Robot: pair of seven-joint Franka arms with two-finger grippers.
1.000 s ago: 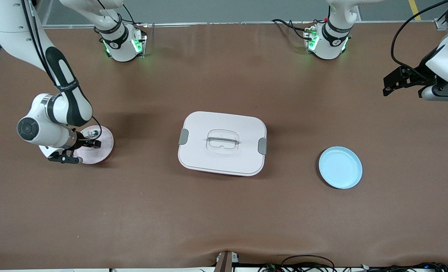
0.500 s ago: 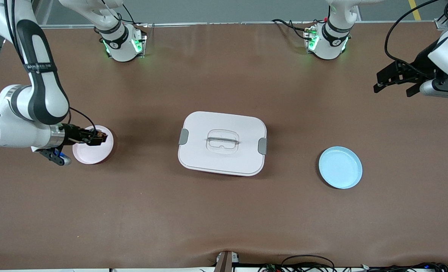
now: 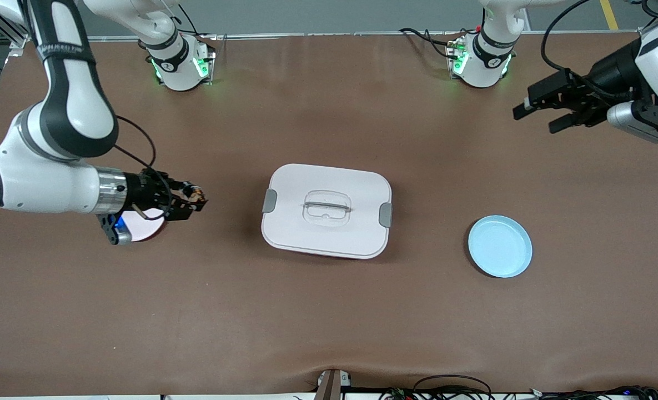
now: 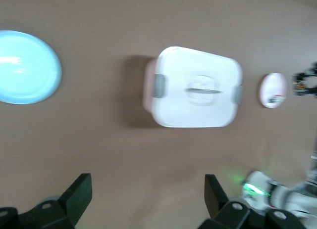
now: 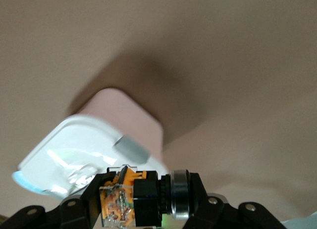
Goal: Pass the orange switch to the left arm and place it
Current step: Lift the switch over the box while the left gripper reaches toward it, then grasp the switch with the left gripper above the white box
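Note:
The orange switch, a small black and orange block, is up in the air with my right gripper shut on it, over bare table between the pink plate and the box. In the right wrist view the switch sits crosswise between the fingers, with the white box ahead. My left gripper hangs open and empty over the table toward the left arm's end. In the left wrist view its fingers stand wide apart, and the box lies far below.
A blue plate lies between the box and the left arm's end of the table. The pink plate carries a small white-and-green component. Both arm bases stand along the table edge farthest from the front camera.
My right gripper has risen off the pink plate with the switch and moved toward the box. My left gripper has swung in toward the middle of the table, still open.

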